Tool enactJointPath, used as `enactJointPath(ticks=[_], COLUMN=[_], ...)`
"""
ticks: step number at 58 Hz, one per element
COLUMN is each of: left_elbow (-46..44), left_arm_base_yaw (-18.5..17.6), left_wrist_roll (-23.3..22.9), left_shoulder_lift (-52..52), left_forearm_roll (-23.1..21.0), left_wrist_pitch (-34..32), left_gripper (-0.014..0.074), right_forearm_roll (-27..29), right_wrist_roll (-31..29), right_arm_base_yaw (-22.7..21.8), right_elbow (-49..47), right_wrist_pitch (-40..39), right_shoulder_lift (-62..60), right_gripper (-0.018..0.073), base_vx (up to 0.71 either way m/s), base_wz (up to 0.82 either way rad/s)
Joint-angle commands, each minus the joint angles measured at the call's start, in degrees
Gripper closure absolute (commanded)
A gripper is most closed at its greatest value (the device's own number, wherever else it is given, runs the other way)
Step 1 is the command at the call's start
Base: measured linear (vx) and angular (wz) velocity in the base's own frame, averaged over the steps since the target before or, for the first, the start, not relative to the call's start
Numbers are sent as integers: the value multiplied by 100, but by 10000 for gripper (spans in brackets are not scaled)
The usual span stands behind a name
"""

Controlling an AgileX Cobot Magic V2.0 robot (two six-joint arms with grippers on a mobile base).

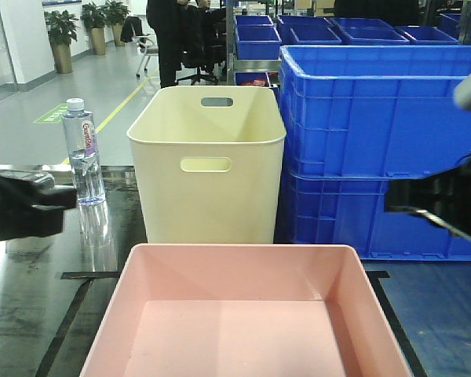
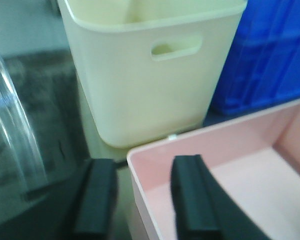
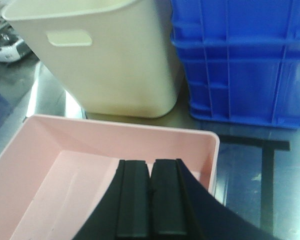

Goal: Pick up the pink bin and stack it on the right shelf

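The pink bin (image 1: 247, 314) sits empty on the dark glossy surface (image 1: 31, 298) right in front of me, its far wall just short of the cream bin (image 1: 207, 165), with blue crates (image 1: 381, 149) stacked to the right. My left gripper (image 2: 142, 200) is spread open, one pad outside the far-left corner and the other over the inside, well above the rim without closing on it. My right gripper (image 3: 151, 200) has its pads pressed together over the bin's right side, holding nothing. What worries me most is the wall itself: smooth, sloping plastic under a rolled rim, so a one-sided pinch could slide upward or tip the wide, shallow tray as it lifts. If my right claw stays closed it can't share the load, and the tray may swing into the cream bin. The water bottle (image 1: 85, 153) standing near my left arm could also be knocked over. The reflective tabletop, marked with black tape, makes height hard to judge.
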Motion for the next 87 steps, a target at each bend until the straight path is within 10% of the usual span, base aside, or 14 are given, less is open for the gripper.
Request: enactJointPath(ticks=[1, 8, 48, 72, 87], left_elbow=[346, 875, 2307, 5897, 6650], left_arm_base_yaw=[-41, -41, 0, 1597, 1691], left_wrist_roll=[20, 10, -284, -1890, -1978], left_shoulder_lift=[-454, -763, -1523, -5709, -6261], left_forearm_roll=[-31, -34, 466, 1072, 1064], left_wrist_pitch=[-964, -1190, -1696, -2255, -1820], left_gripper=[425, 606, 604, 604, 604], right_forearm_roll=[-46, -34, -32, -21, -16], right_wrist_roll=[-61, -61, -70, -70, -75], right_arm_base_yaw=[-8, -8, -8, -8, -8], right_elbow=[-139, -142, -142, -142, -142], right_wrist_pitch=[-512, -459, -429, -429, -422], right_shoulder_lift=[-202, -197, -197, -197, -197], right_gripper=[574, 573, 572, 572, 572], base_vx=[0, 0, 0, 0, 0], base_wz=[0, 0, 0, 0, 0])
